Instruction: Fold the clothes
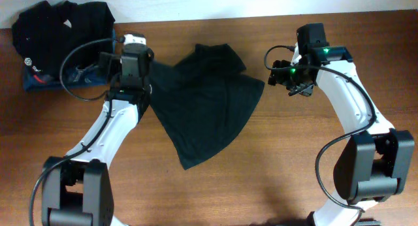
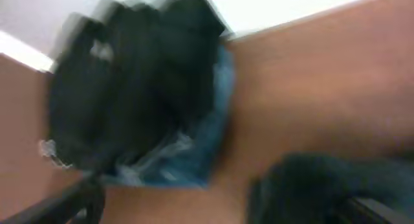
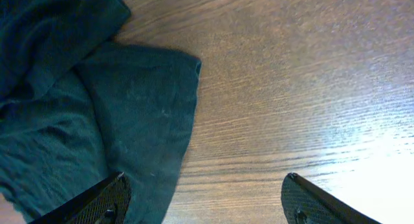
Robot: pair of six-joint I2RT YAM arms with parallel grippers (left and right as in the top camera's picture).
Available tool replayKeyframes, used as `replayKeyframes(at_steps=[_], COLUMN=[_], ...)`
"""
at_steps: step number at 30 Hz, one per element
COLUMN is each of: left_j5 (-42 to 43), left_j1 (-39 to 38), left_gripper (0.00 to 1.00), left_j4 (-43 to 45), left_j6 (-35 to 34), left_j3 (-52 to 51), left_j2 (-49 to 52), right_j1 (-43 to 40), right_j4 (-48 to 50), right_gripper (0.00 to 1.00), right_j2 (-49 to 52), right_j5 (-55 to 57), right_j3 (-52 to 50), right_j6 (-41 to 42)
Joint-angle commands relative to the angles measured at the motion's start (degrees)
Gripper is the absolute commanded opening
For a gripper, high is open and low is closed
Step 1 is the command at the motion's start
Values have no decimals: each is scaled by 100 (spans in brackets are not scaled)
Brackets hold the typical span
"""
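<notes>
"Shirt (image 1: 209, 108) first: where is it?"

"You have it lying rumpled in the middle of the table (image 1: 294, 180), between your two arms. It is partly spread, with one corner pointing toward the near edge."

"And the grippers?"

"Your right gripper (image 3: 204, 180) hovers with its jaws wide and nothing between them. One finger (image 3: 97, 201) is over the shirt's right edge, the other over bare wood. Your left gripper (image 2: 220, 201) is moving through the air between the clothes pile and the shirt. Its view is blurred, yet the fingers stand far apart and grip nothing I can see."

"Anything else?"

"A pile (image 1: 59, 49) of other clothes, black on blue, lies in the far left corner, apart from the shirt."
</notes>
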Motion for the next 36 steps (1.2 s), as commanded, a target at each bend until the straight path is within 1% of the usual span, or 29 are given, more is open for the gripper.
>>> replayKeyframes(at_steps=[1, 3, 4, 6, 7, 9, 10, 12, 13, 14, 15, 17, 18, 19, 20, 21, 23, 25, 26, 29, 30, 32, 33, 34, 36], left_j5=[1554, 1980, 2422, 2702, 2664, 2229, 1781, 1766, 1843, 1969, 2164, 2616, 2721, 2924, 3051, 3193, 3276, 3375, 3432, 3862, 3971, 4306, 4548, 4662, 4763], left_j1=[33, 35, 35, 35, 35, 35, 35, 35, 35, 35, 35, 35, 35, 35, 35, 35, 35, 35, 35, 31, 28, 28, 28, 28, 22], left_gripper=[99, 99, 99, 99, 99, 99, 99, 99, 99, 99, 99, 99, 99, 99, 99, 99, 99, 89, 85, 82, 79, 69, 52, 45, 42], left_j4=[-531, -841, -1113, -1276, -1298, -1250, -1235, -1320, -1401, -1478, -1565, -1718, -1755, -1853, -1941, -2103, -2299, -2505, -2592, -2994, -3058, -3191, -3327, -3423, -3711], left_j6=[-348, -516, -516, -514, -511, -511, -516, -553, -763, -824, -835, -835, -835, -835, -835, -835, -837, -837, -835, -835, -835, -837, -837, -837, -866], left_j3=[61, 63, 63, 63, 63, 63, 74, 83, 83, 83, 83, 83, 83, 83, 83, 83, 83, 83, 83, 83, 83, 83, 83, 83, 83], left_j2=[-11, -44, -70, -68, -68, -68, -74, -111, -155, -190, -225, -273, -273, -273, -273, -273, -273, -273, -273, -273, -273, -273, -273, -273, -273], right_j1=[-9, -9, -9, -9, -9, -9, -9, 7, 24, 59, 101, 214, 249, 343, 402, 492, 595, 643, 662, 662, 662, 662, 662, 662, 662], right_j4=[26, 37, 39, 57, 68, 76, 74, 76, 83, 96, 118, 192, 212, 271, 299, 356, 433, 520, 570, 927, 1001, 1137, 1215, 1294, 1449], right_gripper=[80, 80, 80, 80, 80, 80, 80, 80, 80, 79, 75, 58, 52, 40, 33, 23, 15, 6, 4, 4, 4, 4, 4, 4, 4], right_j2=[15, 17, 17, 17, 17, 17, 17, 17, 17, 17, 24, 68, 90, 164, 205, 323, 498, 664, 745, 1123, 1182, 1285, 1329, 1370, 1399], right_j5=[-76, -74, -74, -74, -76, -79, -122, -234, -247, -247, -247, -247, -247, -245, -245, -243, -240, -245, -245, -337, -354, -376, -376, -374, -372], right_j3=[-37, -37, -37, -37, -37, -37, -37, -46, -52, -52, -55, -57, -57, -59, -59, -59, -61, -61, -61, -61, -61, -61, -61, -61, -61], right_j6=[22, 22, 22, 22, 22, 22, 20, 20, 20, 20, 20, 20, 22, 20, 22, 42, 140, 260, 339, 389, 389, 389, 389, 387, 387])
